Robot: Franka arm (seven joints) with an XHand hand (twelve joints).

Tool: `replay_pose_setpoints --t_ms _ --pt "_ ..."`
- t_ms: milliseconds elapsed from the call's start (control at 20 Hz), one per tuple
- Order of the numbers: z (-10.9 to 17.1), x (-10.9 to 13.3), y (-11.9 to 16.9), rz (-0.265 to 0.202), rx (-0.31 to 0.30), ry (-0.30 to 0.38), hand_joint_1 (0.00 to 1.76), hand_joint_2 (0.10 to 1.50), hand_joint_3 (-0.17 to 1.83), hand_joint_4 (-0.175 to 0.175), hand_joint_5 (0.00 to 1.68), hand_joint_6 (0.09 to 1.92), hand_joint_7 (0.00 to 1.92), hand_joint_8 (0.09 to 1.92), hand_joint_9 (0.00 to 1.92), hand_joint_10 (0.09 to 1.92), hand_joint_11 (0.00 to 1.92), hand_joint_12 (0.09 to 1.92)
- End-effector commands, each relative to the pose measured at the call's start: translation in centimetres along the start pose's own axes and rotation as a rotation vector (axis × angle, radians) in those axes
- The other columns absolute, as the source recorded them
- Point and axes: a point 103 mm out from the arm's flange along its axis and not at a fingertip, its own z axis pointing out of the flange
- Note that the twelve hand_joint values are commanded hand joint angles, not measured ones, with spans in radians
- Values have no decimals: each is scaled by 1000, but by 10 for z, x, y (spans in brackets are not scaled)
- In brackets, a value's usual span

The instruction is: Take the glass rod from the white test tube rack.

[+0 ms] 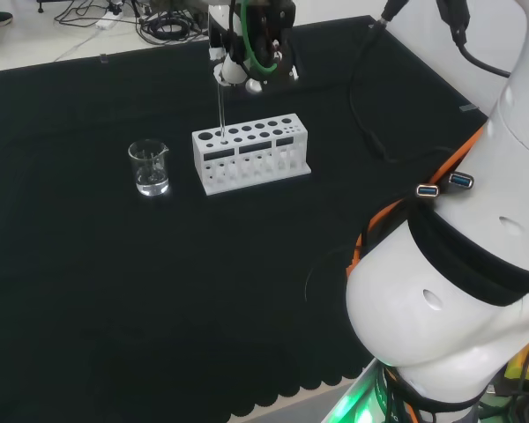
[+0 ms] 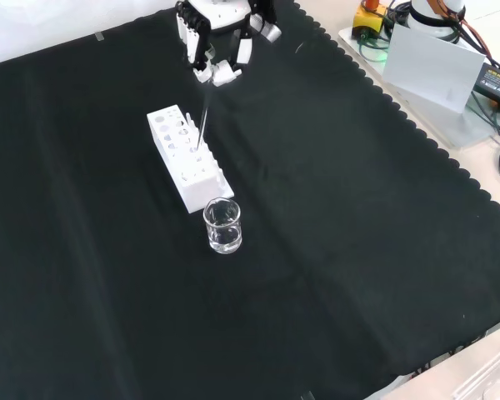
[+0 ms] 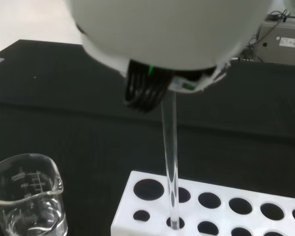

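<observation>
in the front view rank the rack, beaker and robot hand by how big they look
1. White test tube rack, the largest.
2. Robot hand, close behind; part is cut off at the view's top, so this placing is unsure.
3. Glass beaker, the smallest.

A glass beaker [image 1: 149, 167] stands near the white test tube rack's [image 1: 251, 159] left end in the head view; elsewhere around them, the black-clothed worktop [image 1: 159, 291] lies open.
</observation>
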Motion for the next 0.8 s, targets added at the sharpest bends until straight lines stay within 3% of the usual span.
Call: replay_pose_setpoints --t_ms 50,300,550,600,800 --pt "-28 9 -6 -17 49 -42 1343 401 1001 -175 1400 551 1549 420 1879 284 1678 797" --pt "-38 11 -11 -15 56 -56 1339 426 965 -175 1417 536 1491 469 1889 261 1676 809" --pt "-47 16 -16 -24 13 -41 1345 387 1024 -175 1399 556 1556 432 1895 255 1679 813" --pt "-63 23 -24 -35 20 -47 1343 400 1001 -175 1410 545 1535 435 1895 253 1678 813" --pt "-77 35 -33 -46 21 -73 1340 416 976 -175 1427 523 1502 455 1897 249 1677 816"
